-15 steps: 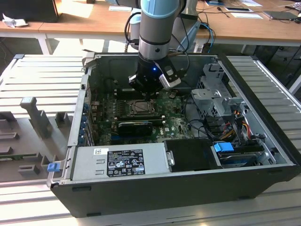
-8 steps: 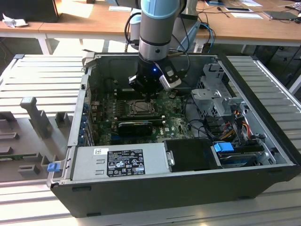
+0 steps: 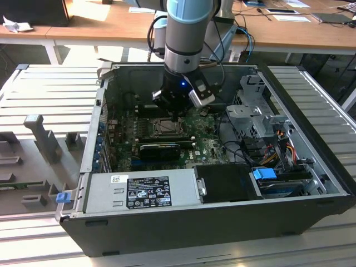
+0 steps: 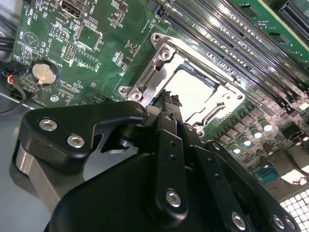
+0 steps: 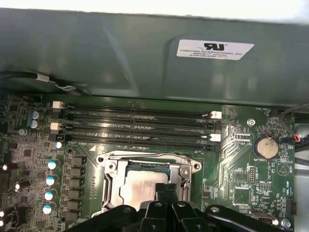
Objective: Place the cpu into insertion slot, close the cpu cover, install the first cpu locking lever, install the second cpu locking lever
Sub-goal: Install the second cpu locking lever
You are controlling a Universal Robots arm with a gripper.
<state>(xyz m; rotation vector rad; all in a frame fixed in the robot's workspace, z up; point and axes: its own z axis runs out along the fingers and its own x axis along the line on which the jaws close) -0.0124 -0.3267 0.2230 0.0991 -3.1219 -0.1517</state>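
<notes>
claw over seated chip

exterior view: the claw (image 3: 177, 114) hung inside the open computer case (image 3: 311, 219), above the socket (image 3: 167, 127).

wrist views: chip (image 4: 193, 92) (image 5: 140, 186) lay in socket under the metal cover frame (image 4: 159, 65) (image 5: 113, 169); fingers (image 4: 170, 104) pressed together, holding nothing.

Exterior high above case; both wrist views close over the insertion slot (image 5: 147, 181).

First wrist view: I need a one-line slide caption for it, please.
Fingers closed together over the cpu, which sits in the insertion slot with the cpu cover down around it.
</notes>
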